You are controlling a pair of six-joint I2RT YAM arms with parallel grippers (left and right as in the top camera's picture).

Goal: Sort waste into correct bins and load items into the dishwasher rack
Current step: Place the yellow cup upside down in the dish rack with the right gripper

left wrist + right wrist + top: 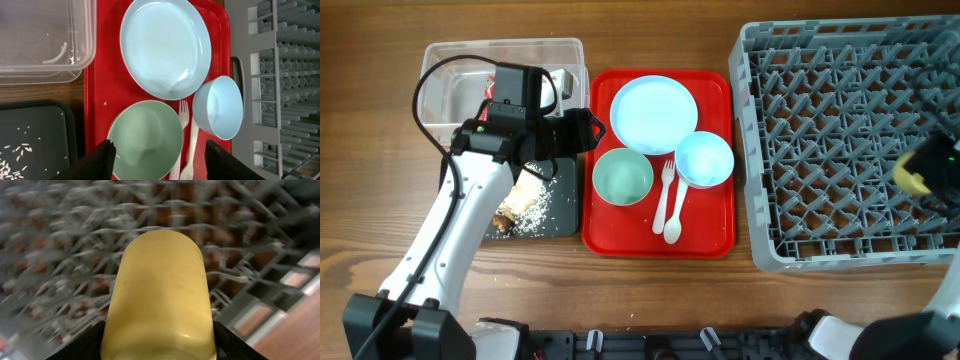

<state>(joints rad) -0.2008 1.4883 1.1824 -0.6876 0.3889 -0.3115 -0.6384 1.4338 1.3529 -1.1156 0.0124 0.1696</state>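
Overhead: scraps [525, 205] lie on the black tray [565, 228]; red in the clear tub [505, 47], half hidden, is probably the wrapper [488, 88]. Plate [654, 113], small blue bowl [705, 160], pale green bowl [623, 176], fork [667, 190] and spoon [674, 222] sit on the red tray [720, 240] on the worktop [650, 300]; we see nothing set in the rack [820, 120].
Left wrist: left fingers [104, 159] spread apart over the pale green bowl, not touching.
Right wrist: right fingers [87, 347] clamped on the yellow cup [160, 295] above the rack; we judge loading barely begun.

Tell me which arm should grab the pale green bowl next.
Left. The left pincer is open at the red tray, framing the pale green bowl; the right pincer is shut on the yellow cup over the dishwasher rack.
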